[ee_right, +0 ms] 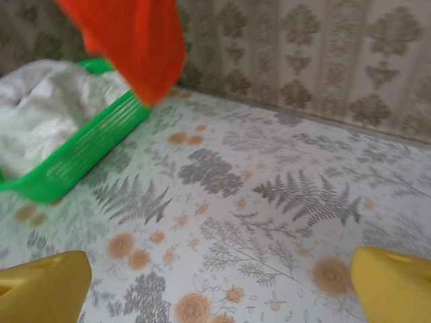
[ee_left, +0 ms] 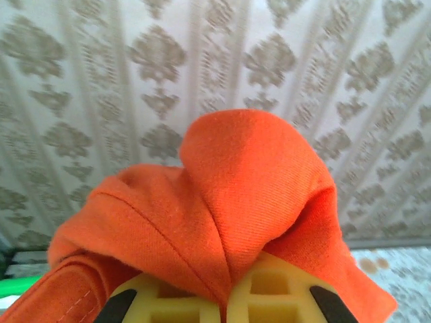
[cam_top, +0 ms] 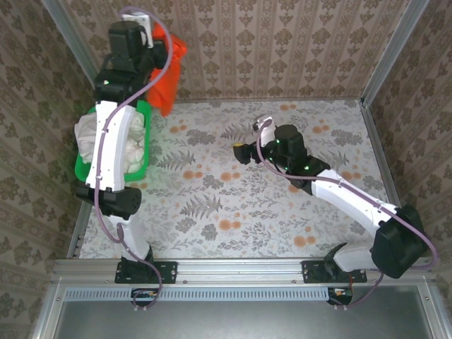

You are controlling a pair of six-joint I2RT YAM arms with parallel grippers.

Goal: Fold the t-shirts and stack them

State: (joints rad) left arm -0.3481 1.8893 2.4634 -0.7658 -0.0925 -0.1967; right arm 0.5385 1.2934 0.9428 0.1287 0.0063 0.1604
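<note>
Over the far-left corner of the table (cam_top: 212,205), from the top camera: left gripper (cam_top: 157,60) raised high against the patterned wall (cam_top: 282,42), pinched tight on the orange-red t-shirt (cam_top: 171,78). Shirt bunched and hanging in the air by the far end of the green basket (cam_top: 113,174), clear of the tabletop. White t-shirt (cam_top: 88,134) crumpled inside that basket, partly hidden under the left arm. Right gripper (cam_top: 239,152) well above the middle of the table, pointing left, well apart from both shirts.

Up close on the left wrist: yellow fingers (ee_left: 269,296) pressed together on a fold of the orange-red t-shirt (ee_left: 249,182), cloth bulging up over the left gripper (ee_left: 225,299) and draping down both sides. Wall (ee_left: 101,67) behind, sliver of green basket (ee_left: 13,286) at lower left.

On the right wrist: right gripper (ee_right: 219,293) spread wide, one yellow finger (ee_right: 40,289) at each lower corner, patterned table (ee_right: 269,202) showing between. Farther off to the left, green basket (ee_right: 87,148) with the white t-shirt (ee_right: 47,108) heaped in it. Orange-red t-shirt (ee_right: 135,40) dangling above, lowest tip in line with the basket's rim, contact not clear.
</note>
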